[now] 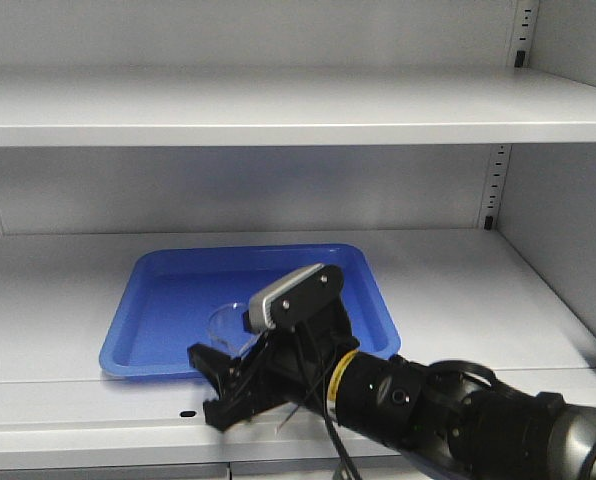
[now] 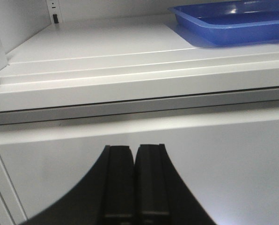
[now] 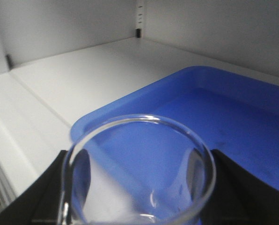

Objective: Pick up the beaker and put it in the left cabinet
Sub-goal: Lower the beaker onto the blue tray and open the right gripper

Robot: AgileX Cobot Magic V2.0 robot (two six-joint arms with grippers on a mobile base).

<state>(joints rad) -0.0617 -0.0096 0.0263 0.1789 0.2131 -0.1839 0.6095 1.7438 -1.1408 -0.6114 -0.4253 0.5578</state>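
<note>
The clear glass beaker [image 1: 229, 326] is held between the black fingers [image 3: 39, 197] of my right gripper [image 1: 230, 385], which is shut on it. It hangs over the front edge of the blue tray [image 1: 178, 300] on the middle shelf of the light grey left cabinet [image 1: 278, 105]. In the right wrist view the beaker's round rim [image 3: 139, 119] fills the foreground, with the tray [image 3: 233, 117] behind it. My left gripper [image 2: 135, 152] is shut and empty, low in front of the cabinet's panel below the shelf [image 2: 106, 65].
The tray [image 2: 233, 21] lies at the shelf's centre, with bare shelf to its left [image 1: 48, 300] and right [image 1: 458, 290]. An upper shelf spans the top. Perforated rails [image 1: 493, 185] run up the back corners. The right side wall [image 1: 568, 230] stands close.
</note>
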